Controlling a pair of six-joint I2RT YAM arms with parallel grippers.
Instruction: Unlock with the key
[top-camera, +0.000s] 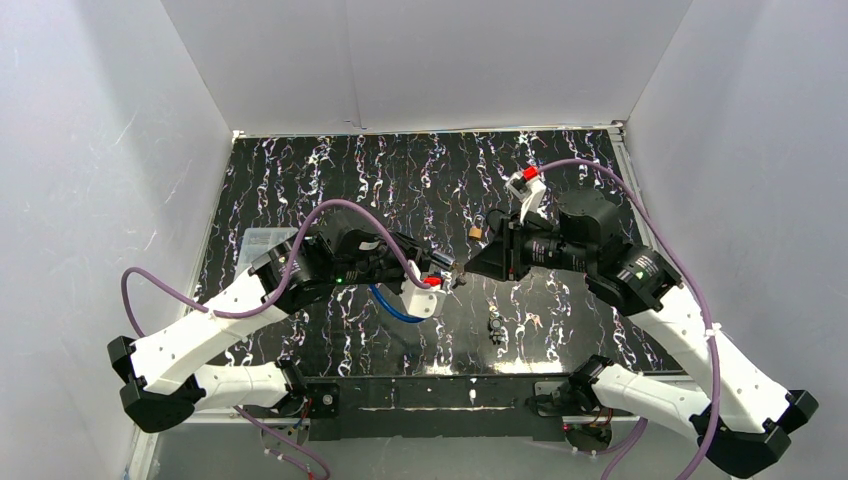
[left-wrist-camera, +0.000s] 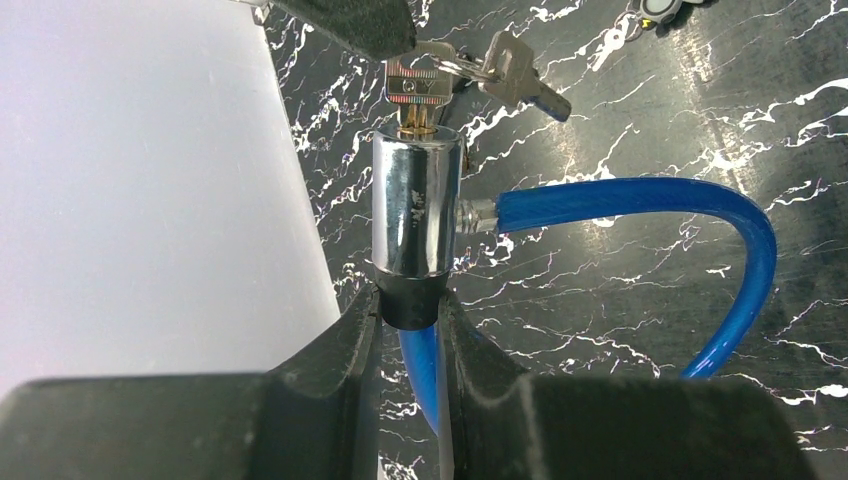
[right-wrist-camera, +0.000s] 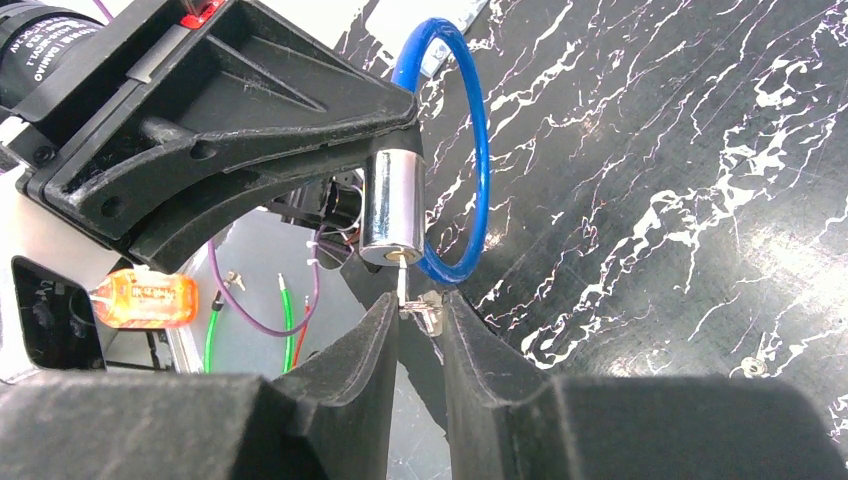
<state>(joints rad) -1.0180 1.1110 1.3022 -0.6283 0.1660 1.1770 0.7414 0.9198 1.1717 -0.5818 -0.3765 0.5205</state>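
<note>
1. Left gripper (left-wrist-camera: 410, 310) is nearly closed, clamped on the black end of the lock (left-wrist-camera: 415, 205); the chrome barrel sticks out past the fingertips.
2. Key (left-wrist-camera: 415, 88) sits in the lock's far end, with a spare key (left-wrist-camera: 515, 70) on its ring.
3. Right gripper (right-wrist-camera: 420, 305) has narrow jaws on either side of the key bow; can't tell if it's pinching or just beside.
4. Blue cable (left-wrist-camera: 640, 195) leaves the lock's side and loops back toward the left gripper.
5. Lock is held above the table (left-wrist-camera: 650, 330), mid-table, between both arms.
</note>
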